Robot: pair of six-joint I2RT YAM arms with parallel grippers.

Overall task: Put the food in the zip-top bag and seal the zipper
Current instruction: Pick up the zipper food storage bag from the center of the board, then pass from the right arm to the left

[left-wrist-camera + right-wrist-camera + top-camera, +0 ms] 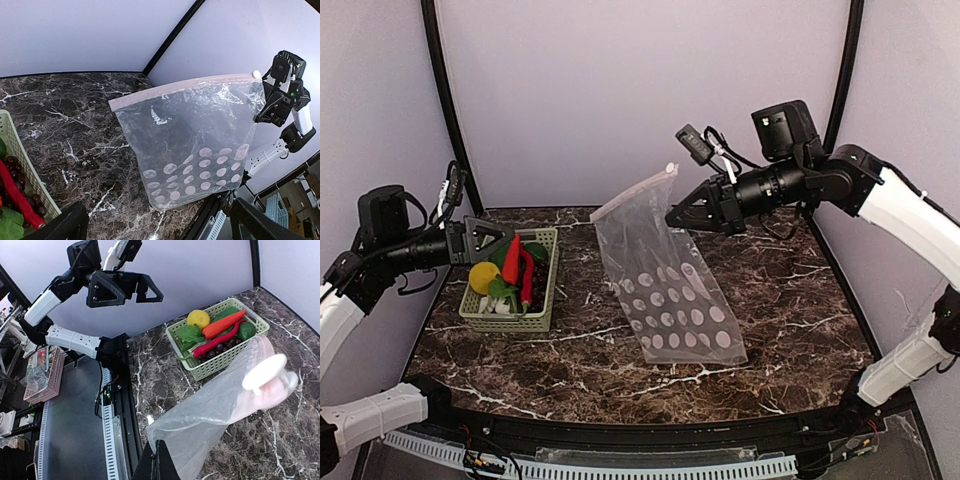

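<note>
Below left gripper point(508, 238), jaws wide apart, food point(510, 272) waits in basket point(510, 322). Right gripper point(672, 214) clamped on bag point(670, 300) edge, zipper point(635, 196) above it. Tip: hold mouth high, take one piece cleanly.

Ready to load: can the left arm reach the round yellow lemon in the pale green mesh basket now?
Probably yes. The left gripper hangs open close to the pale green mesh basket, and the round yellow lemon lies uncovered on top, a long red chili beside it.
</note>
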